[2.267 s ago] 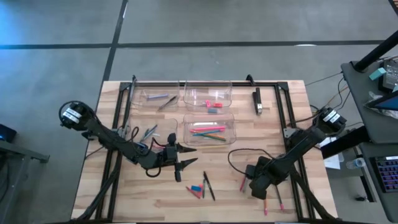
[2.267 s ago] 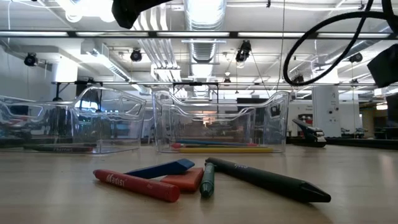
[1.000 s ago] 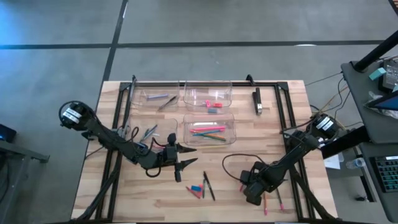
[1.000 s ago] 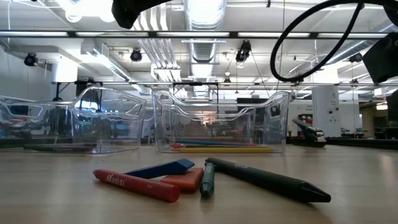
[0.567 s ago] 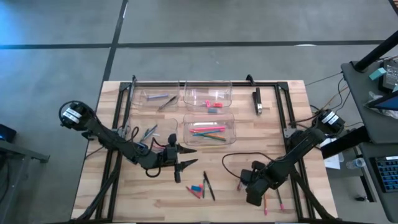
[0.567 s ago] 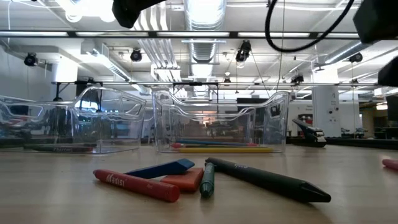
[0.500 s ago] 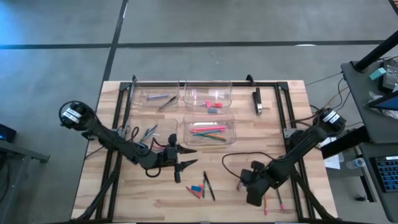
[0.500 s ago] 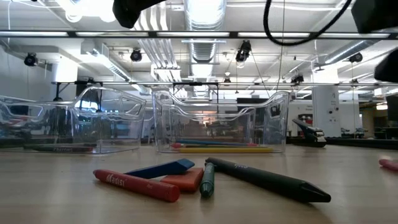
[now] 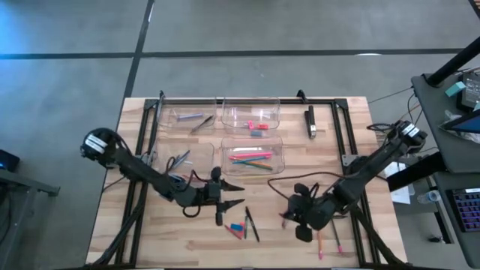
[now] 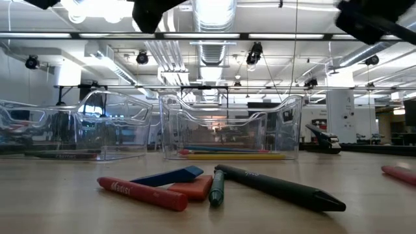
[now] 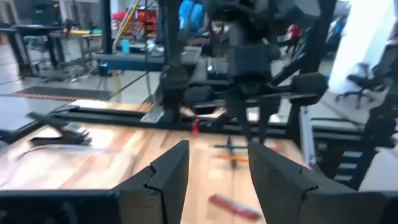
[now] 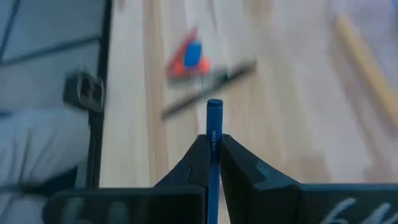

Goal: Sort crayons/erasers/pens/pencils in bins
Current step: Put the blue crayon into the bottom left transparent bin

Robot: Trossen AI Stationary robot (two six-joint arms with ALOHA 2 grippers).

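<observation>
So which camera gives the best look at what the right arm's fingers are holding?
The right wrist view: the right gripper is shut on a thin blue stick that stands up between its fingers. In the high view the arm hides it; the low view does not show it, and the left wrist view is too blurred to tell.

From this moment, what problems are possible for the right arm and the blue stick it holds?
1. The right gripper pinches the blue stick partway along, but the stick may tilt or slip out.
2. The bins lie across the table, and the left gripper hangs open near the loose pile, so the arms may cross.
</observation>
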